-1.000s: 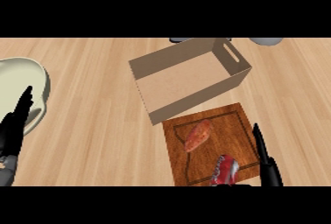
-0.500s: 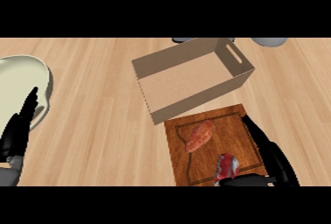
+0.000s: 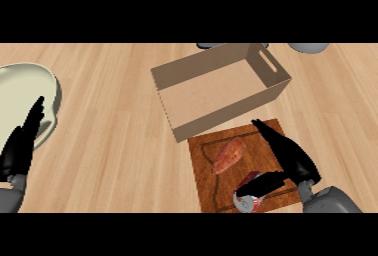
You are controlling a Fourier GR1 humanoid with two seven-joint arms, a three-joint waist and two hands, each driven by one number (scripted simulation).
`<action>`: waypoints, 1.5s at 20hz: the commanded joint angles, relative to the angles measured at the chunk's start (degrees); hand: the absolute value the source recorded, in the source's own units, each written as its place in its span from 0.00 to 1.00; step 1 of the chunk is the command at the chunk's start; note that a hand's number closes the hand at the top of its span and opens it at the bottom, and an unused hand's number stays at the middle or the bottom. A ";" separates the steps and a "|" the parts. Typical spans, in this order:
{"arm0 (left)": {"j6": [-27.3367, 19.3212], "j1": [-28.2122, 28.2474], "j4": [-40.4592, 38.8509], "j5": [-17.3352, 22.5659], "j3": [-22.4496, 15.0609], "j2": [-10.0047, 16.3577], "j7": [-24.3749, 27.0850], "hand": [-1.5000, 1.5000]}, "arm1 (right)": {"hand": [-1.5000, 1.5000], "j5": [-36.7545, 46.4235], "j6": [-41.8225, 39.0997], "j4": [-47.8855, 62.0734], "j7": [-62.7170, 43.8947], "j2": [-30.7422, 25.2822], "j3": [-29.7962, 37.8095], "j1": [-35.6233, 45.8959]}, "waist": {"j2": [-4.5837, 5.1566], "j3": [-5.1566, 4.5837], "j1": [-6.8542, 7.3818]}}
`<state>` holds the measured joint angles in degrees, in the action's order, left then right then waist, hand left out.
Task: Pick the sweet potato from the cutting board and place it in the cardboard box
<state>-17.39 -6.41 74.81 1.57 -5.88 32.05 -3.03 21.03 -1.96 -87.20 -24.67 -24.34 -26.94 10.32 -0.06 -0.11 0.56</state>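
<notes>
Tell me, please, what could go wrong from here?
The thumb of the right hand lies over a red object beside the sweet potato, so closing could catch that instead. The near wall of the cardboard box stands at the edge of the cutting board; a low carry might hit it.

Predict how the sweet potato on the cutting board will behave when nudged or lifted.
The sweet potato looks elongated and rounded, so a sideways nudge would probably roll it across the cutting board. Its tapered ends likely make a mid-body grasp safer. It appears solid, so it should stay stiff when lifted.
</notes>
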 commanded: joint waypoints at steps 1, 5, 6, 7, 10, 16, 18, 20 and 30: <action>-0.46 -1.74 0.44 -2.60 -0.03 -1.79 -2.99 0.50 | 0.00 3.79 -3.37 4.76 -5.13 4.27 -0.66 5.75 | 0.09 0.12 -0.25; 3.47 3.57 2.48 -1.44 3.87 -1.57 0.90 0.50 | 0.00 4.58 -7.13 6.07 -4.05 6.13 1.96 6.31 | 0.04 0.12 -0.17; 0.75 -0.93 -1.55 -5.00 2.13 -4.78 -0.58 0.50 | 0.00 5.21 -7.17 7.81 -1.19 5.29 2.68 4.60 | 0.09 0.12 -0.49; 0.75 1.75 3.56 -4.98 2.36 -3.83 -3.18 0.50 | 0.00 7.12 -6.75 10.00 -1.69 7.29 1.75 6.40 | 0.05 0.13 -0.22; 6.03 2.17 -2.90 -2.76 7.09 -2.97 4.54 0.50 | 0.00 9.72 -5.14 7.18 -2.99 9.87 1.05 2.34 | 0.06 0.11 -0.44; 7.49 1.26 0.87 -5.95 10.24 -3.81 -0.26 0.50 | 0.00 11.08 -7.85 4.87 0.07 12.51 3.98 0.93 | 0.04 0.12 -0.51; 7.47 3.39 -0.71 -6.84 9.67 -5.69 3.36 0.50 | 0.00 11.63 -7.17 8.47 1.78 14.56 4.78 3.17 | 0.07 0.12 -0.39; 6.91 2.46 2.00 -8.35 9.68 -6.47 0.14 0.50 | 0.00 12.24 -8.90 8.39 1.70 16.10 4.82 4.49 | 0.04 0.12 -0.38; 8.62 0.60 1.75 -11.03 11.52 -8.05 -1.29 0.50 | 0.00 16.66 -14.06 4.30 -7.84 21.18 3.74 6.04 | 0.04 0.11 -0.38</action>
<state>-8.94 -5.66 76.05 -8.27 5.59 24.76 -3.48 35.23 -14.70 -84.13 -26.95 -7.02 -21.75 13.99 -0.04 0.00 0.09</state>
